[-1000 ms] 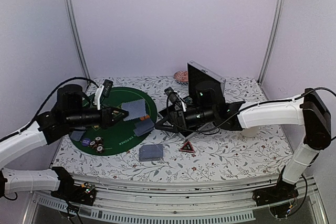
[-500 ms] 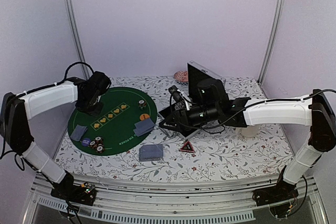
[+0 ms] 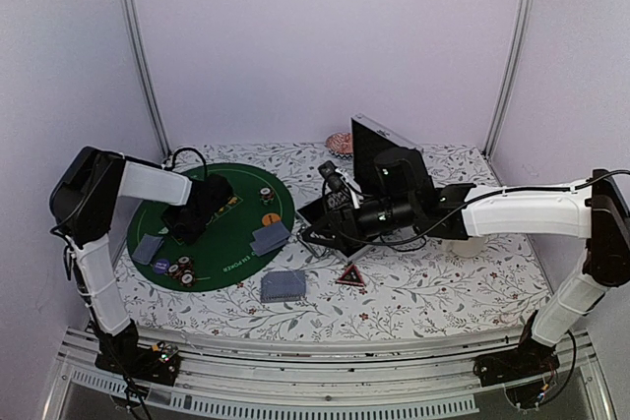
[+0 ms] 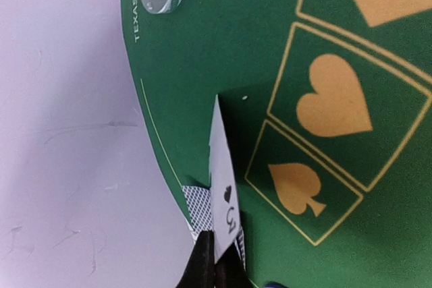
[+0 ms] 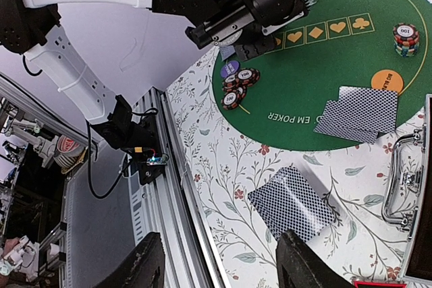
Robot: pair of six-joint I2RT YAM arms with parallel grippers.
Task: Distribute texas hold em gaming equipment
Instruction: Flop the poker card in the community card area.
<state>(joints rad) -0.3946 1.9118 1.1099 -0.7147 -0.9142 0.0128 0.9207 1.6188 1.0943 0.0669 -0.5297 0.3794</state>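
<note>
The mat (image 3: 231, 243) holds most of the gear, and the case (image 3: 386, 156) stands open just off its right edge. Dealing is the step in hand. The left gripper (image 4: 217, 261), over the mat's left part, is pinched tight on one card (image 4: 223, 187), held on edge with its spade face showing, beside the printed suit boxes. A face-down card (image 4: 194, 202) shows just behind it at the mat's left rim.

The next move, I judge, is to lay the held card flat there, clear of the loose chips (image 5: 236, 84) close by. The right gripper (image 5: 226, 261) hangs right of the mat by the case, jaws spread wide and empty.

The deck (image 5: 291, 202) lies off the mat's near edge. Two dealt cards (image 5: 358, 114), a chip stack (image 5: 406, 37) and the button (image 5: 386, 80) sit on the mat's right part.
</note>
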